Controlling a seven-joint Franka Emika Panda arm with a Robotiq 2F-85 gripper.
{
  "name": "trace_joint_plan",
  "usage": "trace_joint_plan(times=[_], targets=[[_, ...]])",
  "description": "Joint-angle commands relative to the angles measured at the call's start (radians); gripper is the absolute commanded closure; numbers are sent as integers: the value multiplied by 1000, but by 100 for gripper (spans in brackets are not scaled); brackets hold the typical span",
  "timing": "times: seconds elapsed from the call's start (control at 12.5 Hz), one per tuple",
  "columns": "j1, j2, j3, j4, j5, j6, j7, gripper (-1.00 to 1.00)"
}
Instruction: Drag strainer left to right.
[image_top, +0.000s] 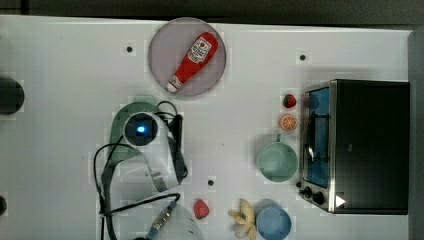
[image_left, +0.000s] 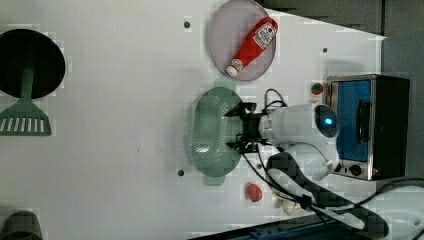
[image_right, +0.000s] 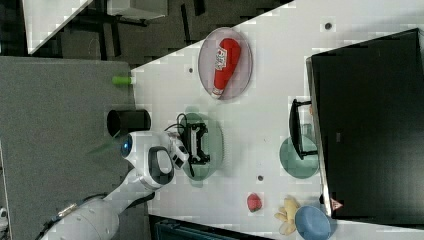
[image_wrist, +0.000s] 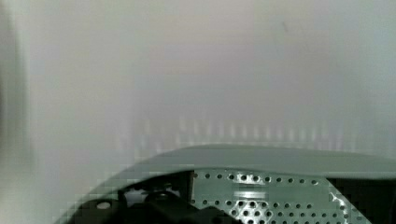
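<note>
End effector (image_left: 240, 129) spread wide, over strainer (image_left: 210, 132)

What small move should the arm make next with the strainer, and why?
Probably keep the fingers open inside the strainer and drag it to the right. The gripper is open inside it and holds nothing, but it can push the strainer along without a hold.

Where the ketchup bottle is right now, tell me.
The ketchup bottle lies on its side on the grey round plate at the far edge of the table in the top view, above the strainer and the arm.
</note>
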Motion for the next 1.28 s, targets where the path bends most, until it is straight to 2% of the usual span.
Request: trace_joint_plan(times=[0.08, 0.56, 1.28], targets=[[-52, -10, -83, -22, 3, -2, -129, -100], [-86, -10, -218, -25, 3, 8, -320, -100], [-91, -10, -364, -25, 3, 34, -520, -100]])
